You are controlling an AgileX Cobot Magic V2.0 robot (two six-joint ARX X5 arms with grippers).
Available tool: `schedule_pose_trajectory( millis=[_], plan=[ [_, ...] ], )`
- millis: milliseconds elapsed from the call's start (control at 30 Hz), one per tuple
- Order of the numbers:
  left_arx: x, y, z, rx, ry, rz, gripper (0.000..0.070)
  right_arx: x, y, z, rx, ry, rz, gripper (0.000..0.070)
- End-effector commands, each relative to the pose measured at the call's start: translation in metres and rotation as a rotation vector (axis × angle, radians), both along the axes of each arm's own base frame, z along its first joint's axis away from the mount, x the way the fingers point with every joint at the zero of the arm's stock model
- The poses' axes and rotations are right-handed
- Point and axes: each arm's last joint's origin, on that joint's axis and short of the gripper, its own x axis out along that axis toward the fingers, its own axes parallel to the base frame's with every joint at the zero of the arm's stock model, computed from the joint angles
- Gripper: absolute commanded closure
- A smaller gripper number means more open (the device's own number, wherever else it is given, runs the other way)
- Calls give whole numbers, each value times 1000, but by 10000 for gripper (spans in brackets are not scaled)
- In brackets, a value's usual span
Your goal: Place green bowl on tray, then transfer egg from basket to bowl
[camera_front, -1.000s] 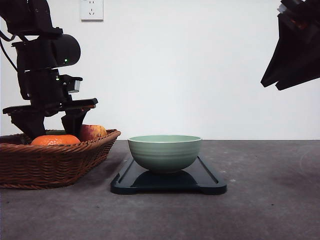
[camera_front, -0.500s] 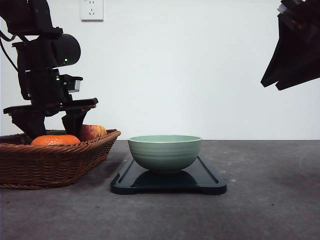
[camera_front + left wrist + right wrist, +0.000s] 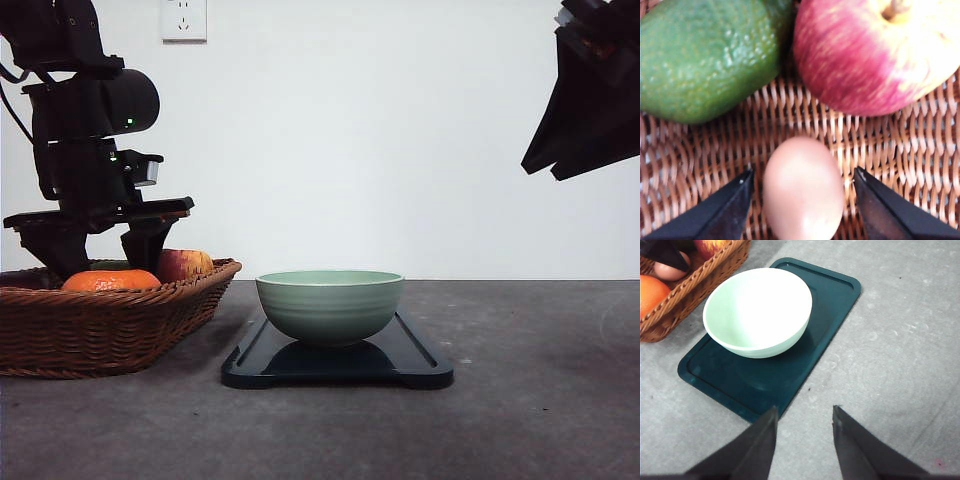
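The green bowl (image 3: 330, 305) stands upright on the dark tray (image 3: 415, 365) in the middle of the table; the right wrist view shows the bowl (image 3: 758, 311) empty on the tray (image 3: 830, 295). In the wicker basket (image 3: 100, 325) at the left lies a pale egg (image 3: 802, 190), with my left gripper (image 3: 802, 210) open around it, one finger on each side and a gap to both. In the front view that left gripper (image 3: 100, 255) reaches down into the basket. My right gripper (image 3: 802, 440) is open and empty, held high at the right (image 3: 585, 95).
The basket also holds an orange (image 3: 110, 281), a red-yellow apple (image 3: 875, 50) and a green avocado (image 3: 705, 55), both close beyond the egg. Bare grey table lies right of the tray (image 3: 540, 360). A wall socket (image 3: 184, 18) is behind.
The left arm has shifted very slightly; otherwise nothing visibly moved.
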Motion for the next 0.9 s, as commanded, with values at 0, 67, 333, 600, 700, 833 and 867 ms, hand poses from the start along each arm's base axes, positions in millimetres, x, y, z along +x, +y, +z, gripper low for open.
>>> schedule_pose_trajectory(
  millis=[0,67,333,600,700,833,867],
  plan=[
    [6,-1,-5,9,6,-3,310,2,1,1,3,-8,3,488],
    [6,-1,-7,12,20,-4,310,2,1,1,3,-8,3,488],
    [6,-1,-7,12,20,-4,322,2,1,1,3,-8,3,488],
    [6,-1,-7,11,13,-4,564,2,1,1,2,-8,3,488],
    [5,-1,-4,9,7,-4,554,1,1,1,2,-7,3,488],
    [1,0,14,-5,-49,-4,552,1,1,1,2,-7,3,488],
    [-1,0,21,-11,-71,-4,552,1,1,1,2,-7,4,488]
  ],
)
